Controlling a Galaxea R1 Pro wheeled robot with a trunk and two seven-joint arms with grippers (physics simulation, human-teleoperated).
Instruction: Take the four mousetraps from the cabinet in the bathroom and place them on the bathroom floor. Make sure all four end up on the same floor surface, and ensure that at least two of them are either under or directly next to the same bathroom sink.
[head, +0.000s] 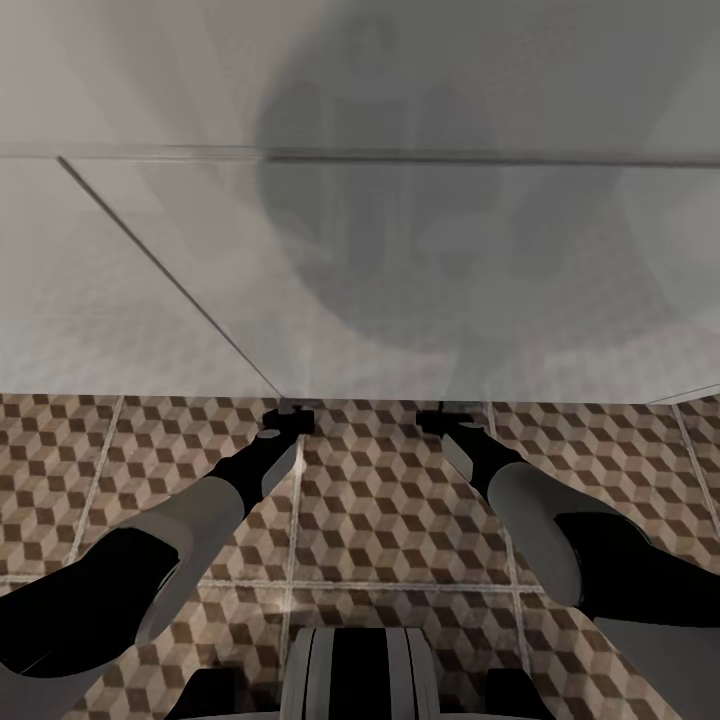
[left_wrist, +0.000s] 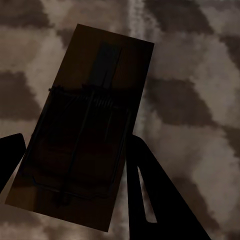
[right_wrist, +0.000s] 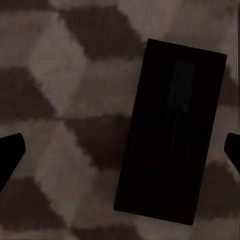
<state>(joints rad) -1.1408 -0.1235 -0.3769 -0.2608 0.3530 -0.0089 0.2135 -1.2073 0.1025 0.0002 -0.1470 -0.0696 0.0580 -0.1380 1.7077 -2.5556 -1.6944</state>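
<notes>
Both arms reach down to the cube-patterned bathroom floor (head: 390, 500) at the foot of a white glossy unit (head: 120, 330). In the left wrist view a tan mousetrap (left_wrist: 95, 65) with dark wire parts sits tilted between the fingers of my left gripper (left_wrist: 75, 150) (head: 290, 415). Both fingers touch its long sides. The right gripper (right_wrist: 124, 150) (head: 445, 418) hangs open above the tiles. A second mousetrap (right_wrist: 170, 140) lies flat on the floor in shadow between its fingertips, touching neither. The cabinet is out of view, and I cannot tell whether the white unit holds the sink.
The white unit's front edge runs across the head view just beyond both grippers, and my shadow falls on its top. Patterned tiles stretch left and right of the arms. My base (head: 360, 670) shows at the bottom edge.
</notes>
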